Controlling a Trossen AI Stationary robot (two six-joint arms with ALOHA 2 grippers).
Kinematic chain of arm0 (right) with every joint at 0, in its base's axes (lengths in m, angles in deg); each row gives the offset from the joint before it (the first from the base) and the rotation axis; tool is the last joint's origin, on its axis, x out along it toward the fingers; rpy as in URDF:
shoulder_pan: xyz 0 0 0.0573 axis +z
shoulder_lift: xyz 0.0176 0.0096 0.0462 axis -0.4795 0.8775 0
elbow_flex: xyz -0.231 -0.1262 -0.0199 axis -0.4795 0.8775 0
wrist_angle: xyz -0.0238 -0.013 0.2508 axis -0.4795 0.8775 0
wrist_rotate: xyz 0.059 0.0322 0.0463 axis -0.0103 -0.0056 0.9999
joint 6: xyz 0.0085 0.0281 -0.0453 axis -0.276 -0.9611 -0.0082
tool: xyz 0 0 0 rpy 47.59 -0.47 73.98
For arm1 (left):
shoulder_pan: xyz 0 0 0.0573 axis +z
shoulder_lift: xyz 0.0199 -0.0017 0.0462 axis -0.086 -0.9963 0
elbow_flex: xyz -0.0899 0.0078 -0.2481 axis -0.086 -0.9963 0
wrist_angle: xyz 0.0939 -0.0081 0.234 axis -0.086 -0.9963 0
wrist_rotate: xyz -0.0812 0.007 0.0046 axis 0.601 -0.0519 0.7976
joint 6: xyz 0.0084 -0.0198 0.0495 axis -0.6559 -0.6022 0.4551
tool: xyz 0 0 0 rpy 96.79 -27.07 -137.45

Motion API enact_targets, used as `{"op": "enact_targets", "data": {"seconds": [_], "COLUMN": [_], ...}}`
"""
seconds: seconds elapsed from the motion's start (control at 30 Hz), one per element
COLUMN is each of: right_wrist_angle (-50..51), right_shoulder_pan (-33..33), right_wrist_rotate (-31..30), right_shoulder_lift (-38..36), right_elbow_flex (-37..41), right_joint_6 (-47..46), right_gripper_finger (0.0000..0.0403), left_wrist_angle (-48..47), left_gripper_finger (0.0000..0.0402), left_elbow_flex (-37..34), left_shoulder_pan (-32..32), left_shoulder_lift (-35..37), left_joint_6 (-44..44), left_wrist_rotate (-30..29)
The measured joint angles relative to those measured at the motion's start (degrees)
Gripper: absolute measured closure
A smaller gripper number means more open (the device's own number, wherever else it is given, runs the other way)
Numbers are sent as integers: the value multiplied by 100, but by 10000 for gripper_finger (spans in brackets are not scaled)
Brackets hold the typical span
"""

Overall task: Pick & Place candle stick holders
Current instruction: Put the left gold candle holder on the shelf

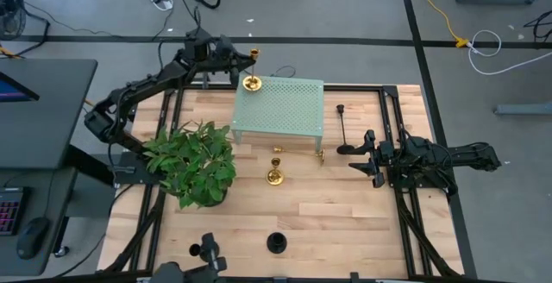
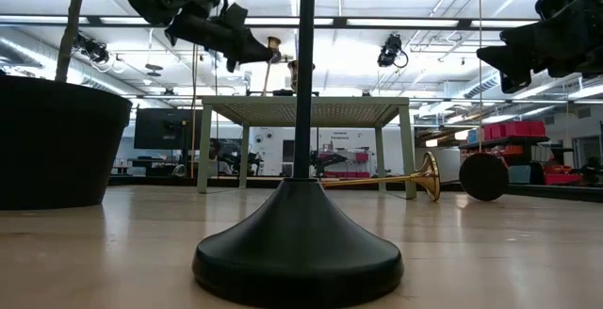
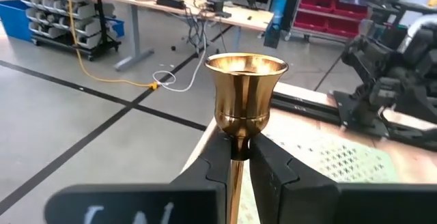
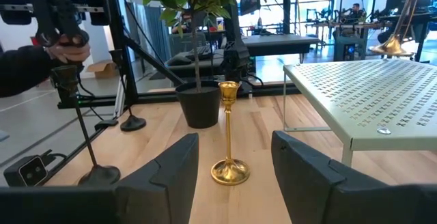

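My left gripper (image 1: 242,57) is shut on a gold candle stick holder (image 1: 252,69) over the far left corner of the pale green perforated stand (image 1: 285,110). My right gripper (image 1: 355,156) is open and empty at the table's right. Beside it a black holder (image 1: 342,129) lies on its side. A second gold holder (image 1: 275,172) stands on its base in front of the stand; it shows between the right fingers (image 4: 229,135). A third gold one (image 1: 319,155) lies on the table by the stand's leg. Another black holder (image 1: 276,242) stands near the front edge. My left gripper pinches the gold holder's thin stem (image 3: 237,152) between its two fingers, just below the cup (image 3: 246,80). The fingers come from the table's left and lie across the stem. The holder is tilted, its round base (image 4: 389,45) low over the stand's top; I cannot tell whether it touches.
A leafy potted plant (image 1: 194,162) stands at the table's left, close to the stand. Two gold holders are between the plant and the right arm. A person's dark-sleeved hand (image 4: 41,53) shows beyond the near edge in the right wrist view.
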Motion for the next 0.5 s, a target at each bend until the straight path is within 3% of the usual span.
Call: {"op": "enact_targets", "data": {"seconds": [0.5], "right_wrist_angle": [0], "right_shoulder_pan": [1], "right_wrist_rotate": [0], "right_shoulder_lift": [0], "right_elbow_flex": [-2], "right_joint_6": [1], "right_gripper_finger": [218], "left_wrist_angle": [103], "left_gripper_finger": [370], "left_elbow_flex": [-179], "left_shoulder_pan": [91], "left_shoulder_lift": [0], "left_joint_6": [152], "left_wrist_rotate": [89]}}
